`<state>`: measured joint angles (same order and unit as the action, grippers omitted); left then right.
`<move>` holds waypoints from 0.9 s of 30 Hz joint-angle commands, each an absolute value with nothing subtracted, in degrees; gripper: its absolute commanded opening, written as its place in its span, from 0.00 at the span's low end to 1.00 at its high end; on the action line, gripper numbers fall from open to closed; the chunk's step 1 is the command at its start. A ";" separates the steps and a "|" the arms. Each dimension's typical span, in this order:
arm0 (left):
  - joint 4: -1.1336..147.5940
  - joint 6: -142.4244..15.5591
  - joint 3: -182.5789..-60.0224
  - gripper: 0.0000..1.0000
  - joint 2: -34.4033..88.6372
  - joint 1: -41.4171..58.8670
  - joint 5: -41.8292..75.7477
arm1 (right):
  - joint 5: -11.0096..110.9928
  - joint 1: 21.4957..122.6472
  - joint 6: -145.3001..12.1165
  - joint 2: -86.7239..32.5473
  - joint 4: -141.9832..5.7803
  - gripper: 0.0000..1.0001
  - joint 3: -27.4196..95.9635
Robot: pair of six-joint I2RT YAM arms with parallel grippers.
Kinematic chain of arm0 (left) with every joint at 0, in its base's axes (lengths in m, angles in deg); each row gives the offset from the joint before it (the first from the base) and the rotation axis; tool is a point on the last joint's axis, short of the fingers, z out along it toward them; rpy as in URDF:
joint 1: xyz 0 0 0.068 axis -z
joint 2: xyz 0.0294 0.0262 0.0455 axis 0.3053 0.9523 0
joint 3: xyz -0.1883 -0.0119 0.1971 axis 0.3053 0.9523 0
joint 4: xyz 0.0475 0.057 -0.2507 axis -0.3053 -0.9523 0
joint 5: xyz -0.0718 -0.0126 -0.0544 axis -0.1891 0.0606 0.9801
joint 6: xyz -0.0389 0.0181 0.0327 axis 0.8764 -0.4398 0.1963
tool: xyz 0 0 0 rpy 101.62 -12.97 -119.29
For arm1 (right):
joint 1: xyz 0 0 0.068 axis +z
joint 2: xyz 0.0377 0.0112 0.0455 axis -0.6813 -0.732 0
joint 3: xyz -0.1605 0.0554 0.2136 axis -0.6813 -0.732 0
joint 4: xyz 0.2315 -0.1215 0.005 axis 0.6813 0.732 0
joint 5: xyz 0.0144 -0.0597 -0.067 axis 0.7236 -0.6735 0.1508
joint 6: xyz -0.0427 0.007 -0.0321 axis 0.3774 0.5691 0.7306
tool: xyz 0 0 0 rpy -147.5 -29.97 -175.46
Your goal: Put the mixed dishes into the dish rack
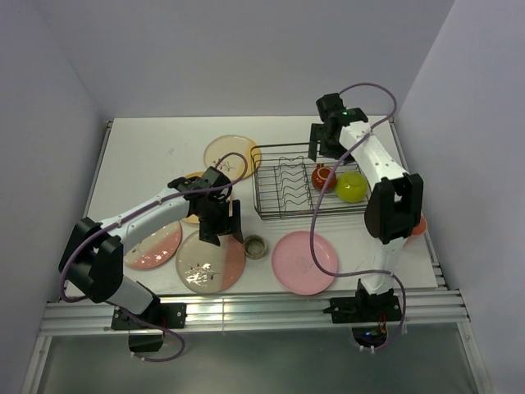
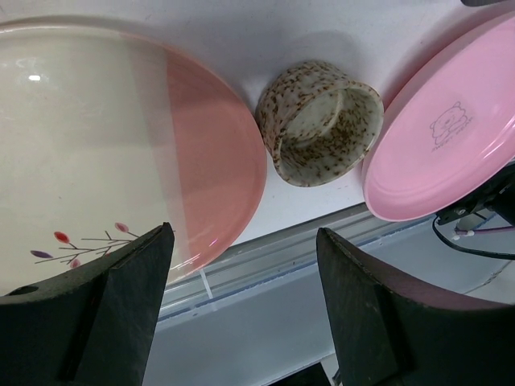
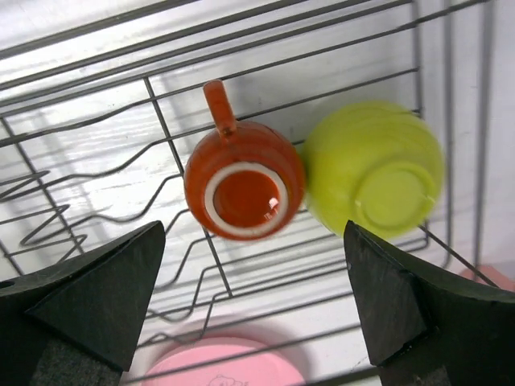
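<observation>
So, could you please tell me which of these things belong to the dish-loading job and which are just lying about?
Job: dish rack, with dark red mug and lime bowl inside it; pink plate, speckled cup, cream-and-pink plate and cream-and-yellow plate on the table.
Not the job: purple cable, aluminium rail.

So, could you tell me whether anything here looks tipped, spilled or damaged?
Nothing stands out. The red mug and lime bowl sit bottom-up side by side in the dish rack, which suits draining. The speckled cup, pink plate and cream-and-pink plate look intact, with no spill.
</observation>
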<state>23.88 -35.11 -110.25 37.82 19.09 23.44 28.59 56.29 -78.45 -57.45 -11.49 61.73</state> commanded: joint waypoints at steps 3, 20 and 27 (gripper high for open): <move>26.21 -35.37 -110.48 0.78 38.90 19.32 23.99 | 21.62 55.87 -81.66 -49.03 -7.35 0.90 56.04; 25.78 -36.08 -110.31 0.78 38.73 19.32 23.73 | 19.59 49.63 -82.02 -47.87 -15.60 0.00 36.60; 24.98 -35.46 -109.43 0.78 37.49 19.40 23.20 | 19.24 48.83 -81.22 -54.28 -16.23 0.00 41.16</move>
